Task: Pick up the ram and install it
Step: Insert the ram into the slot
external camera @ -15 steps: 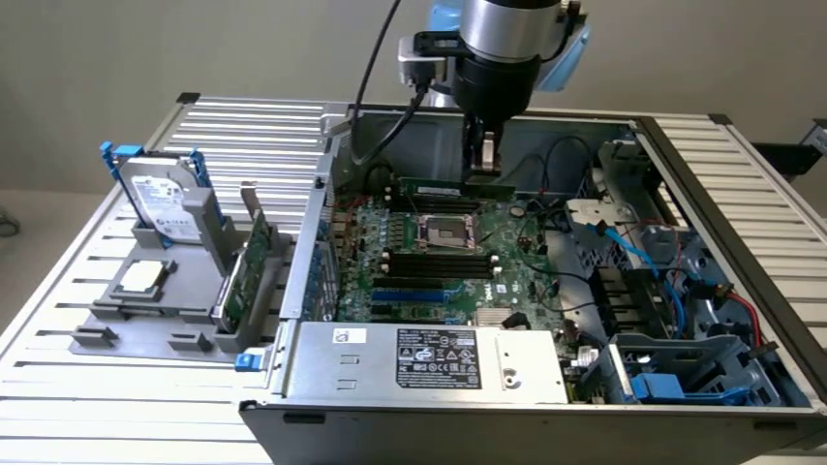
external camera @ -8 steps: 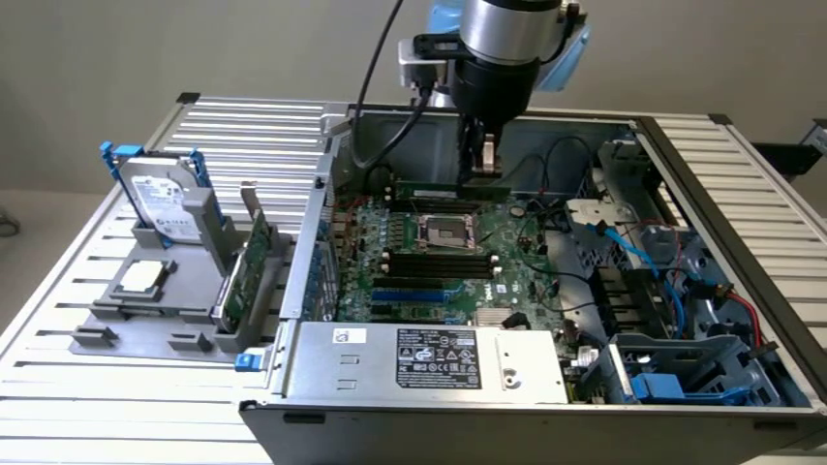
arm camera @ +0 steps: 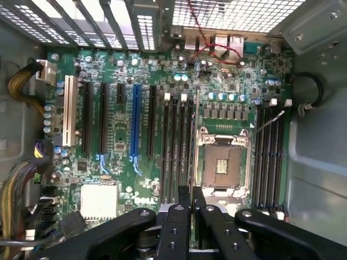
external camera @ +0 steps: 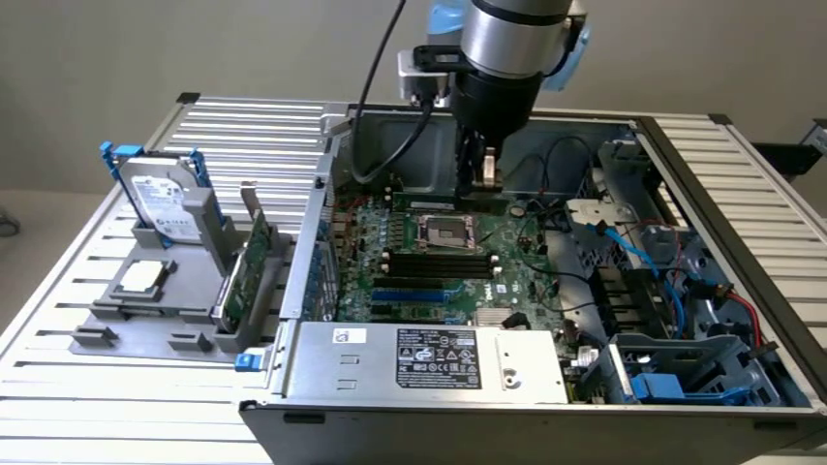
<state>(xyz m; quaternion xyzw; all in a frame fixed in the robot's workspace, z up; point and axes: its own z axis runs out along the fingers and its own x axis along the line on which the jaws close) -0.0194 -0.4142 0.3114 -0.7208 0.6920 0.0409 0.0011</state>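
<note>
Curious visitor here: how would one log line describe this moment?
claw shut on ram | inside open computer case | above motherboard slots

One hand (arm camera: 191, 190) is gripping one ram (arm camera: 194, 135). One computer case (external camera: 543, 426), one hard drive (external camera: 166, 199), one processor chip (external camera: 142, 276) and one green card (external camera: 242, 289) are sitting on one bench (external camera: 246, 136).

White "DELL" lettering – on the motherboard (arm camera: 116, 135), power-supply label (external camera: 437, 358) illegible
</note>
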